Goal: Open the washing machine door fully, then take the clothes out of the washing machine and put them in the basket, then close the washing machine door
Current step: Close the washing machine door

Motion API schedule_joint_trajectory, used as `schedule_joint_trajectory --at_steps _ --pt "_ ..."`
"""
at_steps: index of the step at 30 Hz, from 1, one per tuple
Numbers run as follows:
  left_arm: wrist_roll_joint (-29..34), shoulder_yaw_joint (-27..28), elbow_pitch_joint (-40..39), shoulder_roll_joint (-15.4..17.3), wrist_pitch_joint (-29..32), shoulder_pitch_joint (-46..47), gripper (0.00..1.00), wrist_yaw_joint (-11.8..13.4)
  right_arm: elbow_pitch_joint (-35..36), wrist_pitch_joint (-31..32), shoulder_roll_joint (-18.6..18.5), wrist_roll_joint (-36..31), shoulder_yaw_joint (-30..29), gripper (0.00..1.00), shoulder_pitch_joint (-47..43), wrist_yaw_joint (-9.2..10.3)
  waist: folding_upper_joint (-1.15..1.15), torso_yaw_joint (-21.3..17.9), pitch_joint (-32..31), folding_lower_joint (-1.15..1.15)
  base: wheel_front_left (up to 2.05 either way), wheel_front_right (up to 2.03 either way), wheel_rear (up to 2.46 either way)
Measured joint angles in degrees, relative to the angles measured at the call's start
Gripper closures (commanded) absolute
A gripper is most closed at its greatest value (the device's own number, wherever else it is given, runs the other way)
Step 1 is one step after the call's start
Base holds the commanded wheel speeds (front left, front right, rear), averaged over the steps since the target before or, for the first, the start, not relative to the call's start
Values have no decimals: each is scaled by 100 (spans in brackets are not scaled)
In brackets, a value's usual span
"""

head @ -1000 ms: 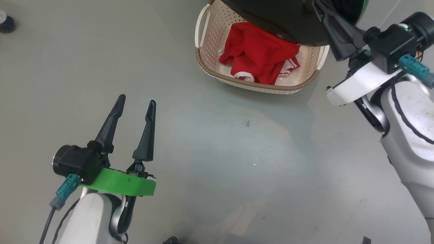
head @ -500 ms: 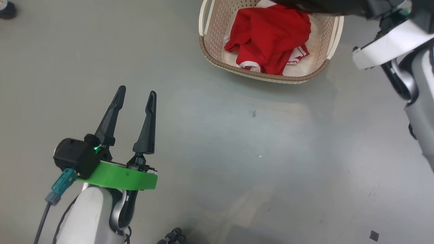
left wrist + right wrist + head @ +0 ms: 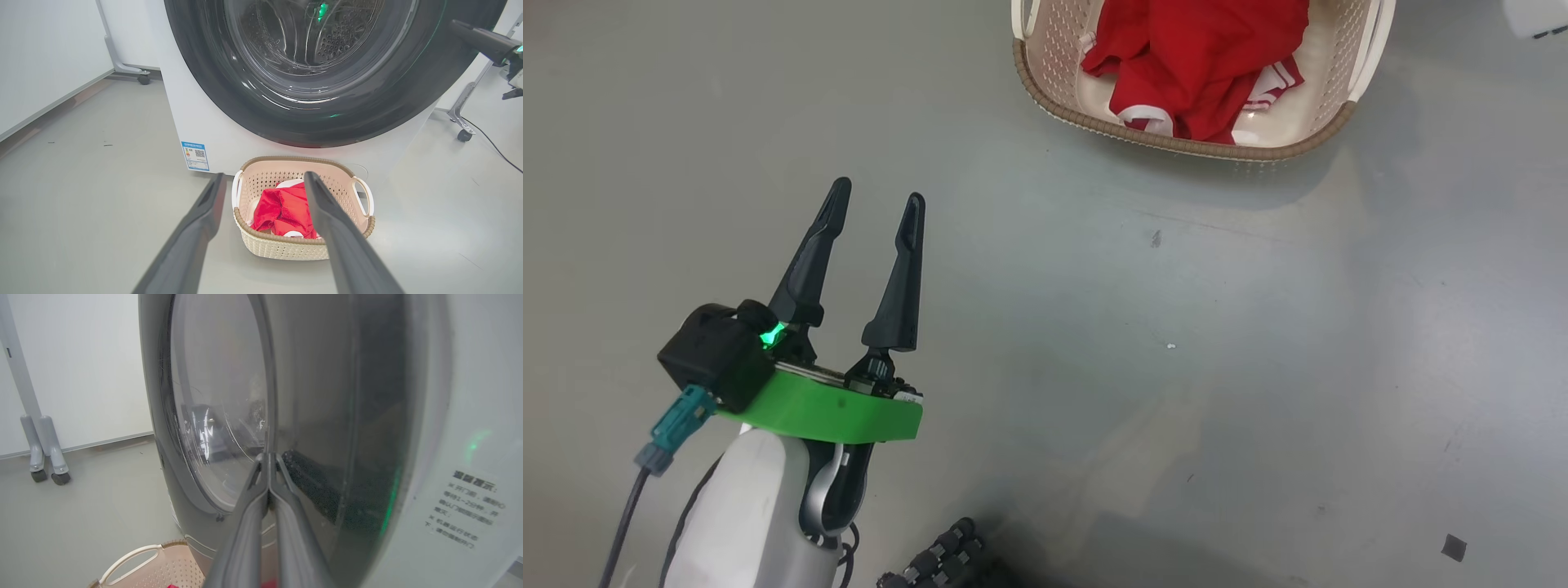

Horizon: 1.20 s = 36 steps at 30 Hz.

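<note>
Bright even light; washing machine door [image 3: 212, 416] glares, seemingly blurred.

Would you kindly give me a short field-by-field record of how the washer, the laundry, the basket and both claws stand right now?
Door: large round glossy black door with clear glass window, set against the big white front-loading washing machine; latching cannot be told.
Basket: small cream perforated plastic basket with brown woven rim, on the grey floor before the machine.
Clothes: bright red fabric garments with white striped trim, lying inside the basket.
Left claw: open, empty, over the floor.
Right claw: shut, tips at the door's face.
</note>
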<state>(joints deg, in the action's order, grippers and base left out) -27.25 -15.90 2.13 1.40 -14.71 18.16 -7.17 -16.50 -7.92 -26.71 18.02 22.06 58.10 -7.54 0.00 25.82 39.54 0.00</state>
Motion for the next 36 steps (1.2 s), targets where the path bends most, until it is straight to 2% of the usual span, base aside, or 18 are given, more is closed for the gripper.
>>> schedule_joint_trajectory --at_steps 5,14,19,24,36 --pt "-125 -110 -14 -7 0 120 0 -1 -119 73 -212 -49 -131 100 283 5 0 80 148 0 0 0 0" --pt "-294 -264 19 -12 0 179 0 -1 -263 258 -244 -93 -144 100 770 5 0 219 336 0 0 0 0" --pt "-326 -280 60 -14 0 231 0 -1 -432 283 -210 -74 -214 100 932 22 0 281 381 0 0 0 0" --pt "-349 -296 77 -15 0 249 0 -2 -554 316 -189 -86 -288 100 1066 116 0 309 391 0 0 0 0" --pt "-349 -271 165 -23 0 385 0 -2 -864 169 -100 -107 -214 100 1116 123 0 305 305 0 0 0 0"
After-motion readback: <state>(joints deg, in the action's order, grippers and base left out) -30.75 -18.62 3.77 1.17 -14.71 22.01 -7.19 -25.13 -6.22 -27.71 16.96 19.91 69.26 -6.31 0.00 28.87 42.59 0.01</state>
